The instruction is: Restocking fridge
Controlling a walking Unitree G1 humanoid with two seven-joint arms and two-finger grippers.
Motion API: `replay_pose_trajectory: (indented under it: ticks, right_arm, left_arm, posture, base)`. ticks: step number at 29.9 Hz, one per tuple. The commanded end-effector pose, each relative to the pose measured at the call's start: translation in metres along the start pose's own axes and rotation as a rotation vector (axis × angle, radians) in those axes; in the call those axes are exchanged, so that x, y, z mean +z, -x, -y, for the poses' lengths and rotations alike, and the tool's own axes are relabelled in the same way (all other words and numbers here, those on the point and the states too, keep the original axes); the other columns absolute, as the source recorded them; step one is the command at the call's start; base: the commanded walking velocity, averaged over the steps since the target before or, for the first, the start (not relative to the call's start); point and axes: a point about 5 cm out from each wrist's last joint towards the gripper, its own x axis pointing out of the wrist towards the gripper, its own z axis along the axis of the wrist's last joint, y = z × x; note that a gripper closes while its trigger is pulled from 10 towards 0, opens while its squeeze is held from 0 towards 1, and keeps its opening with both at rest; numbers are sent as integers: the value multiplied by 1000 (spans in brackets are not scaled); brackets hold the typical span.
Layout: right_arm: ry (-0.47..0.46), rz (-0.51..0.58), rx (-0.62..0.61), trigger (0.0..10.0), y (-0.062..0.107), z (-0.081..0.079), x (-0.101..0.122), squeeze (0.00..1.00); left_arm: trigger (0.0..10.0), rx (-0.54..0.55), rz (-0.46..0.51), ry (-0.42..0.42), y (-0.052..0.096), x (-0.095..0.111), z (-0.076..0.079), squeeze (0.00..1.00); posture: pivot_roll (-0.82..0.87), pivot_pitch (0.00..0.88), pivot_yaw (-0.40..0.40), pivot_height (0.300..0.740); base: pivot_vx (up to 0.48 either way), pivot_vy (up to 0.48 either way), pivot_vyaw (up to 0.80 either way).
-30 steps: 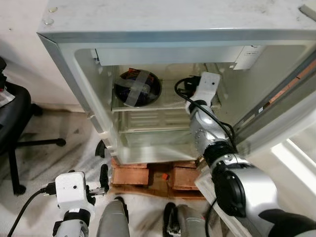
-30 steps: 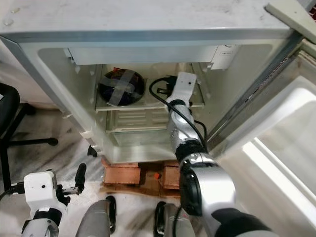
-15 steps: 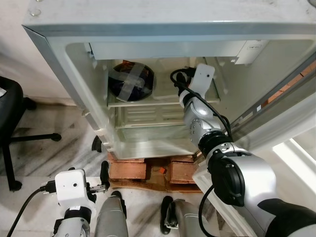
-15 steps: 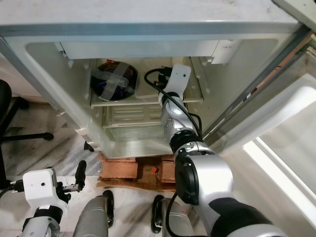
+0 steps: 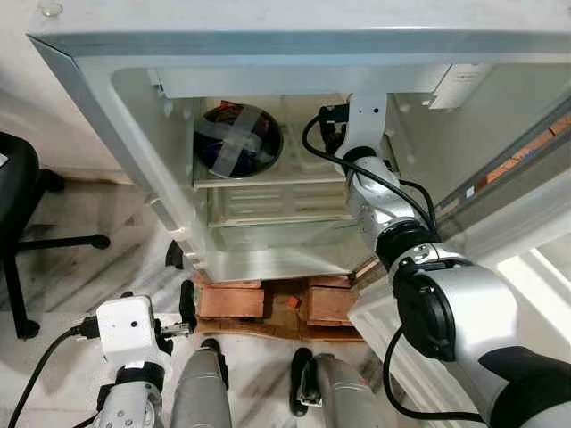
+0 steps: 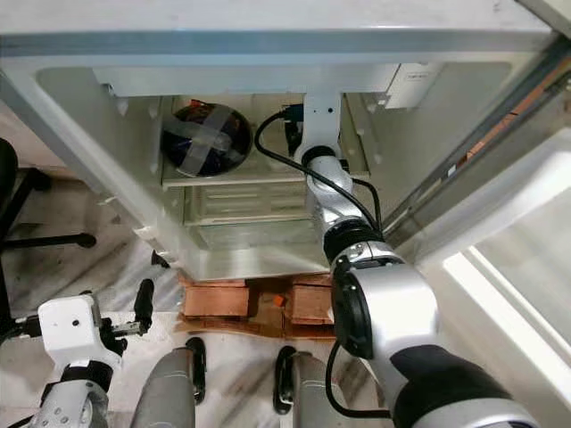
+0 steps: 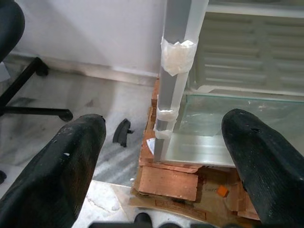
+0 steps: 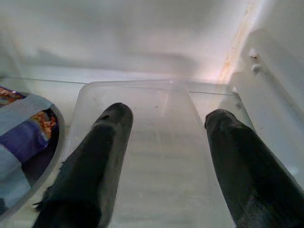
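Note:
The fridge (image 5: 134,116) stands open before me. On its upper glass shelf (image 5: 268,178) a dark round bowl (image 5: 238,139) with grey tape crossed over its lid sits at the left. Beside it lies a clear plastic container (image 8: 142,123). My right arm reaches into that shelf, its white wrist camera (image 5: 366,114) over the shelf's right part. The right gripper (image 8: 168,114) is open, its fingers spread over the container's two long sides; whether they touch it I cannot tell. My left gripper (image 7: 164,123) is held well above the floor, open and holding nothing.
The fridge door (image 5: 508,214) stands open at the right. Red bricks (image 5: 232,301) and cardboard prop the fridge off the marble floor. A black office chair (image 5: 18,178) is at the left. My legs (image 5: 201,392) stand just before the bricks. A glass-covered drawer (image 7: 228,123) fills the bottom.
The camera has shifted toward the fridge. My right wrist has straightened and now points squarely into the upper shelf. The left arm hangs as before.

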Motion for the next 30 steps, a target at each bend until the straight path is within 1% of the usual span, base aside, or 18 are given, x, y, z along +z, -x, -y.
replay_pose_trajectory:
  ticks: [1,4,5,7,8,9,10,12,16,20,23,24,26,28,30]
  right_arm:
    - [10,34,15,10000,0,2,3,1000]
    - [1,30,22,10000,1,4,1,1000]
    - [-53,21,54,10000,2,2,-2,1000]
    - [-80,6,85,10000,4,0,-6,1000]
    - [-117,-12,119,10000,6,-3,-11,1000]
    - [-132,-17,130,10000,6,-3,-13,1000]
    - [-142,-29,161,10000,9,-6,-18,1000]
    - [-139,-38,178,10000,10,-7,-21,1000]
    - [-145,-80,240,10000,19,-11,-38,1000]
    - [-150,-51,250,10000,20,-10,-37,1000]
    - [-132,11,253,10000,19,-9,-30,1000]
    - [-132,46,261,10000,19,-10,-25,1000]
    - [-126,68,267,10000,18,-11,-21,1000]
    - [-135,89,272,10000,18,-11,-18,1000]
    - [-115,109,268,10000,19,-9,-16,1000]
  left_arm:
    - [10000,15,-34,-15,2,-7,-3,0]
    - [10000,16,-32,-19,1,-6,-4,0]
    - [10000,20,-30,-23,0,-6,-5,0]
    - [10000,22,-29,-25,-1,-6,-6,0]
    - [10000,19,-27,-27,-2,-5,-6,0]
    - [10000,17,-26,-28,-3,-6,-6,0]
    - [10000,13,-25,-30,-4,-6,-5,0]
    - [10000,12,-25,-31,-5,-6,-5,0]
    - [10000,4,-7,-35,-13,-3,-5,0]
    - [10000,4,10,-39,-18,0,-6,0]
    - [10000,4,26,-46,-22,2,-8,0]
    - [10000,4,33,-50,-24,3,-9,0]
    - [10000,4,37,-53,-26,3,-10,0]
    - [10000,-1,48,-59,-30,4,-10,0]
    - [10000,-9,62,-75,-37,5,-10,0]
  posture:
    - [339,285,-77,740]
    - [339,285,-77,740]
    - [341,278,-74,740]
    - [338,273,-73,740]
    - [334,270,-71,740]
    - [333,269,-70,740]
    - [330,265,-68,740]
    - [327,259,-66,740]
    - [322,243,-61,740]
    - [321,227,-56,740]
    - [320,211,-51,740]
    - [317,203,-47,740]
    - [316,192,-45,740]
    - [314,180,-44,740]
    - [306,153,-38,740]
  base:
    - [0,0,0]
    - [0,0,0]
    - [0,0,0]
    - [0,0,0]
    - [0,0,0]
    - [0,0,0]
    - [0,0,0]
    - [0,0,0]
    - [0,0,0]
    - [0,0,0]
    - [0,0,0]
    - [0,0,0]
    - [0,0,0]
    - [0,0,0]
    - [0,0,0]
